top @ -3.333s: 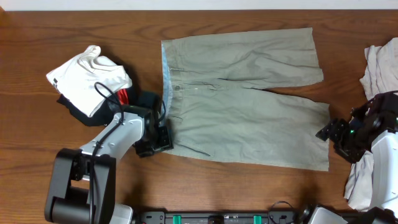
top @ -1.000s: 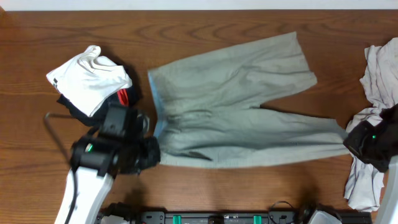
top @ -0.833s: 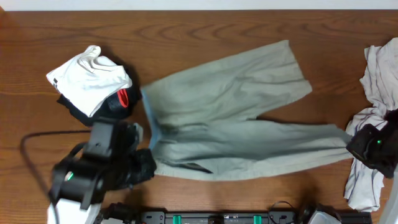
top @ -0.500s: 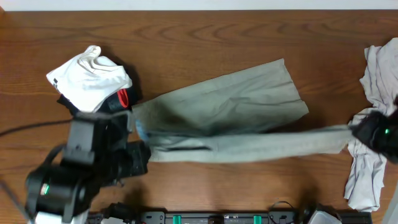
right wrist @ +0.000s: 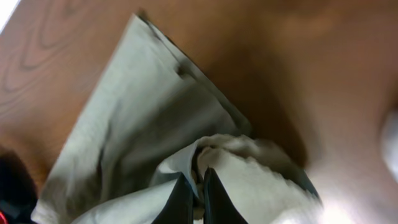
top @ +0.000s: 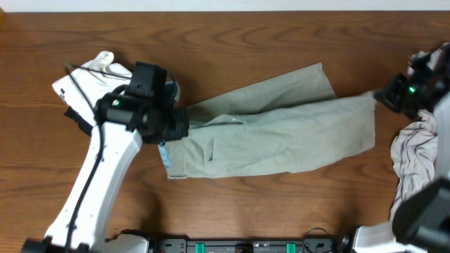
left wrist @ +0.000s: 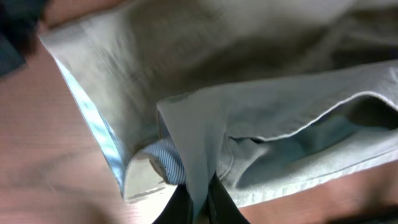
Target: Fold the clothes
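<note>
Overhead, the khaki shorts (top: pixel 281 133) lie across the counter's (top: pixel 232 42) middle, with the left gripper (top: pixel 172 128) clamped on the waistband and the right gripper (top: pixel 383 95) on a leg hem near the right edge; the left wrist view shows a pinched waistband fold (left wrist: pixel 198 202), the right wrist view a pinched hem (right wrist: pixel 198 193), both sagging, so probably light, limp cotton best held at stitched edges.

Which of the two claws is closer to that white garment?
Left. The left gripper sits just beside the white garment; the right gripper is far off, past the shorts.

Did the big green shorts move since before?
Yes. The shorts have folded: their near half swung up over the far half, away from the front edge of the table.
</note>
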You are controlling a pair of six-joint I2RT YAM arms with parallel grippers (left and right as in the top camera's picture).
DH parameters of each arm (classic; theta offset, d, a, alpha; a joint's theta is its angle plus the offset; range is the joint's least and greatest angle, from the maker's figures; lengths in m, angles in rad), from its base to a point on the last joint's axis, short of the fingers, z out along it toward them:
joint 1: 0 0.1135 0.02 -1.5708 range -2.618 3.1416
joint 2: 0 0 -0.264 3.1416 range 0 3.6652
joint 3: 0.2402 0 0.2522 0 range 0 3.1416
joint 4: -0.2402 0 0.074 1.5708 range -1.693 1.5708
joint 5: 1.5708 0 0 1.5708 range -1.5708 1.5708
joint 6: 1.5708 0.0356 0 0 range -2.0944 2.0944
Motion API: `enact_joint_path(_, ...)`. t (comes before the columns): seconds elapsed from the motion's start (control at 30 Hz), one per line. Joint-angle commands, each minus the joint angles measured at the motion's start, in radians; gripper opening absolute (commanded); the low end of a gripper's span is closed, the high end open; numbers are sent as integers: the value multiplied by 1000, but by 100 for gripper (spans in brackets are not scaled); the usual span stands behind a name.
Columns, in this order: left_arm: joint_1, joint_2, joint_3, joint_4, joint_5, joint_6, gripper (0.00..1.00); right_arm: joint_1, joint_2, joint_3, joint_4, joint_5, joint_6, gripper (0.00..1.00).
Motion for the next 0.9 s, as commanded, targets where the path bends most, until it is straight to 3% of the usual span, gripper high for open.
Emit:
enact_joint_path(0.0, 5, 58, 6, 37, -118, 25, 6, 52, 68, 15, 91, -95, 32, 1)
enact_joint_path(0.37, 17, 166, 5, 106, -352, 31, 6, 177, 255, 15, 399, -90, 166, 1)
enact_joint_path(0.87, 46, 261, 4, 72, -480, 25, 9, 196, 339, 15, 468, -45, 191, 2)
